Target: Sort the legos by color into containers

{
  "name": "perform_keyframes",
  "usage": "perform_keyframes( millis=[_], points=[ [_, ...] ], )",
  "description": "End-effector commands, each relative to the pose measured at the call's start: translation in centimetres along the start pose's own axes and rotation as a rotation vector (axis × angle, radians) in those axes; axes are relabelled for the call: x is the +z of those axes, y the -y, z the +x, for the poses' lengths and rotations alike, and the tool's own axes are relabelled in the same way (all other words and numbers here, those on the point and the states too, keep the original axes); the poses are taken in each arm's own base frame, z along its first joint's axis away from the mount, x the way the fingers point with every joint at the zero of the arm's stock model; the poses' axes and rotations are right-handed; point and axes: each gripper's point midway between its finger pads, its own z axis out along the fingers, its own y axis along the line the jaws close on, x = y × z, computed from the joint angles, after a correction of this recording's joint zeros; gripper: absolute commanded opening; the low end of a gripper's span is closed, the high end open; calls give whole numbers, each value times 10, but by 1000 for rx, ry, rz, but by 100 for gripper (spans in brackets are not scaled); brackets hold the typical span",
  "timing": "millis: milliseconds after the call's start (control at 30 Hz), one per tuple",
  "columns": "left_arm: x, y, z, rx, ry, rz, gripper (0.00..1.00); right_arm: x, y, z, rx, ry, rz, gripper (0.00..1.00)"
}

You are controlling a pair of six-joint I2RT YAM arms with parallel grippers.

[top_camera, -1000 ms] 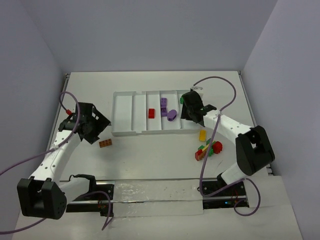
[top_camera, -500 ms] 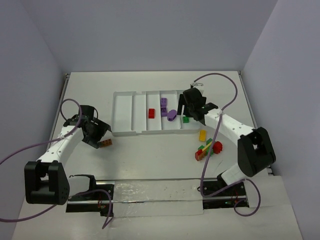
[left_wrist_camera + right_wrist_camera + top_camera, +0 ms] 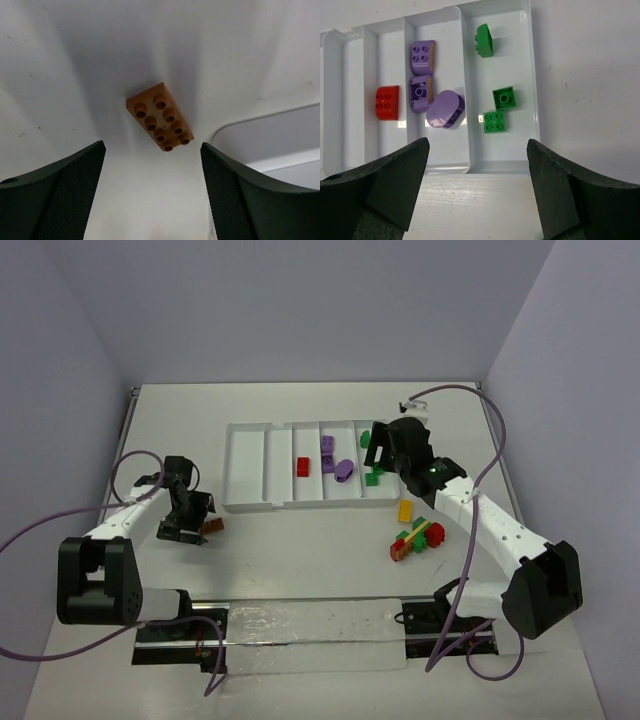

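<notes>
Your left gripper point(image 3: 152, 167) is spread wide with nothing in it. The orange-brown brick point(image 3: 160, 116) lies studs-up on the table point(image 3: 60, 75), centred in the gap. Its near end is about level with the fingertips point(image 3: 97, 150) and touches neither one. It sits just outside the tray point(image 3: 245, 455), by the near-left corner.

Your right gripper point(image 3: 477, 162) is also wide open and empty, over the tray's near edge. 3 green bricks point(image 3: 495, 121) are in the rightmost compartment, beyond the tips. 3 purple pieces point(image 3: 420, 91) are in the next compartment left, then 1 red brick point(image 3: 386, 102). A loose mixed pile point(image 3: 418, 537) and 1 yellow brick point(image 3: 404, 510) are on the table near the tray's near-right corner.
</notes>
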Motion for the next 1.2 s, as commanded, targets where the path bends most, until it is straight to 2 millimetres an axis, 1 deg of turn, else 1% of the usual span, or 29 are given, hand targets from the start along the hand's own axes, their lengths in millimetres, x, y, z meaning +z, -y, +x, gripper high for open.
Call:
perform_keyframes(
  millis=[0,33,67,167,233,267,433,500,533,667,700,767,833,900,933,1033,1100,1133,1167],
  points=[
    [10,4,-10,-92,42,-43,79,-10,2,-6,-3,26,-20,86],
    [11,3,-13,-104,50,-56,76,-11,1,-6,-2,24,-27,86],
    [14,3,-13,-105,47,-66,75,-10,-1,-4,-2,18,-35,86],
    [23,5,-12,-101,29,-82,75,-10,-2,2,-2,3,-48,86],
    [31,5,-8,-97,7,-96,75,-10,-1,6,0,-3,-47,86],
    [34,3,-8,-97,6,-109,75,-10,0,6,1,-5,-46,86],
    [37,-3,-9,-103,18,-118,74,-10,-1,8,1,-6,-54,86],
    [35,-2,-13,-104,41,-116,71,-8,-2,10,0,-16,-56,86],
    [34,-2,-15,-103,51,-117,68,-8,-2,11,-1,-19,-55,86],
    [27,-1,-24,-91,91,-129,43,-7,-3,12,7,-21,-60,86],
    [25,1,-25,-80,98,-124,35,-8,-4,12,9,-20,-63,86],
    [22,2,-30,-64,118,-128,24,-9,-4,11,13,-16,-65,86],
    [16,1,-33,-46,134,-137,13,-9,-3,12,14,-17,-62,86],
    [9,3,-39,-38,161,-127,6,-9,-2,13,17,-18,-63,86],
    [4,5,-44,-35,182,-117,3,-9,-3,14,18,-20,-64,86],
    [-21,15,-57,-3,237,-53,2,-11,-2,14,20,-18,-64,86],
    [-40,28,-65,44,280,21,2,-12,-1,13,21,-15,-63,86],
    [-53,42,-67,102,296,93,2,-12,-1,13,22,-15,-60,86],
    [-67,62,-67,152,313,182,1,-12,-1,12,22,-14,-58,86]
  ],
)
